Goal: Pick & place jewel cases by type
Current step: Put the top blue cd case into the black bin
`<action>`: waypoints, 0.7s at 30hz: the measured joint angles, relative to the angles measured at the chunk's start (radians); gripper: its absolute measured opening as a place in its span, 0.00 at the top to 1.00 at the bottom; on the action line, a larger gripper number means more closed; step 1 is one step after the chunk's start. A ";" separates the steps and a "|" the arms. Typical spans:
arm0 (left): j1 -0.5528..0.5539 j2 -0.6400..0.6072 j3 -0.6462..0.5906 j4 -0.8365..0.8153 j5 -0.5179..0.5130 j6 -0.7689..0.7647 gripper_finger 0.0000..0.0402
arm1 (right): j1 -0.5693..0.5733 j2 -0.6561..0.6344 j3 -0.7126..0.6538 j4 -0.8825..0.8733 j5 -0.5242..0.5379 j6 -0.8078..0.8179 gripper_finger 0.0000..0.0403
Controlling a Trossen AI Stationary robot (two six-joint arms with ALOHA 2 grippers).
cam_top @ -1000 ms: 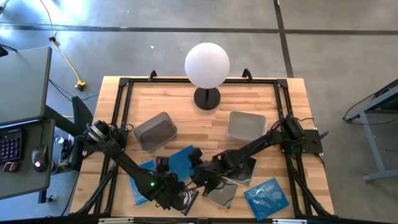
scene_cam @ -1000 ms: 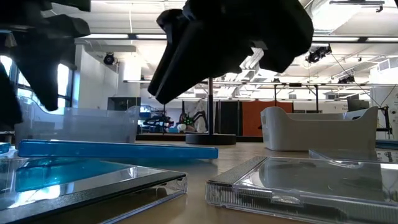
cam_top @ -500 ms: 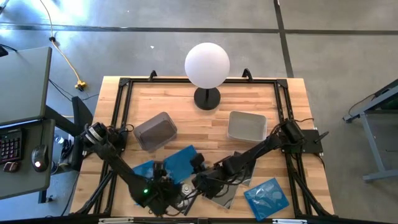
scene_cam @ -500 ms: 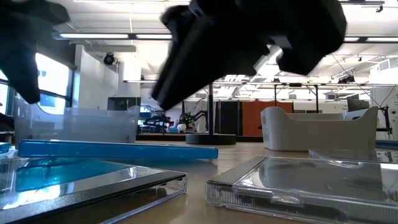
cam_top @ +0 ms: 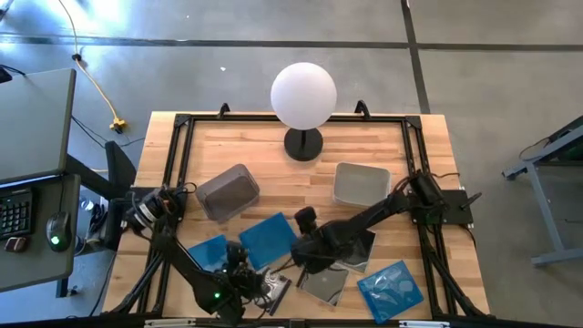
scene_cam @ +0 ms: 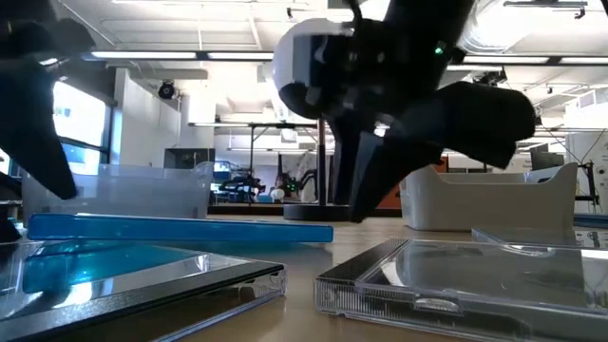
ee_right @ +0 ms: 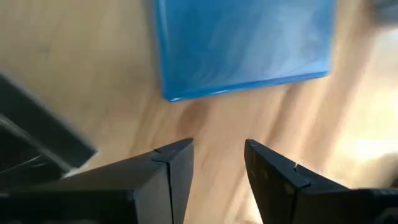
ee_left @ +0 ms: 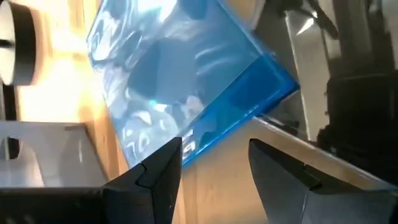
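Observation:
In the high view, three blue jewel cases lie flat on the table: one in the middle (cam_top: 269, 239), one to its left (cam_top: 208, 255) and one near the right (cam_top: 392, 287). Dark cases lie near the front edge (cam_top: 323, 287), (cam_top: 278, 290) and under the right arm (cam_top: 360, 248). My left gripper (cam_top: 244, 264) (ee_left: 214, 158) is open, just short of the middle blue case (ee_left: 186, 81). My right gripper (cam_top: 296, 251) (ee_right: 217, 158) is open over bare wood, pointing down beside a blue case (ee_right: 242, 43).
A dark grey tub (cam_top: 226, 191) and a light grey tub (cam_top: 362, 184) stand behind the cases. A white globe lamp (cam_top: 303, 96) stands at the table's far middle. In the low view a clear case (scene_cam: 456, 285) lies close in front, with a blue case (scene_cam: 180, 228) behind it.
My left arm has drawn back toward the table's near edge. My right gripper has pulled back from the dark cases toward the far edge and tipped steeply downward. The cases have not moved.

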 joint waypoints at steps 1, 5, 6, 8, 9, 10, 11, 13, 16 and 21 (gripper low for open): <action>0.001 0.001 -0.001 -0.016 0.000 0.002 0.55 | -0.017 0.000 0.000 -0.003 -0.027 -0.008 0.66; 0.013 0.009 -0.001 -0.022 -0.019 0.008 0.55 | -0.090 0.000 0.000 0.002 -0.104 -0.052 0.66; 0.015 0.009 -0.003 -0.030 -0.020 0.023 0.55 | -0.110 0.000 0.000 0.001 -0.146 -0.066 0.66; 0.020 0.011 -0.001 -0.004 -0.019 0.048 0.55 | -0.151 0.000 0.000 0.003 -0.224 -0.087 0.66; 0.022 0.015 0.000 0.001 -0.012 0.057 0.55 | -0.169 0.000 0.000 0.004 -0.261 -0.095 0.66; 0.027 0.019 -0.001 0.009 -0.007 0.071 0.55 | -0.186 0.000 0.000 0.007 -0.292 -0.104 0.66; 0.026 0.021 -0.002 0.016 -0.006 0.087 0.55 | -0.201 0.000 0.000 0.015 -0.324 -0.113 0.66; 0.032 0.021 -0.002 0.035 -0.025 0.122 0.55 | -0.224 0.001 0.000 0.026 -0.379 -0.149 0.66; 0.046 0.021 -0.002 0.053 -0.085 0.141 0.55 | -0.240 0.001 0.000 0.062 -0.446 -0.219 0.66; 0.084 0.021 -0.002 0.053 -0.145 0.148 0.55 | -0.225 0.001 0.000 0.111 -0.559 -0.269 0.66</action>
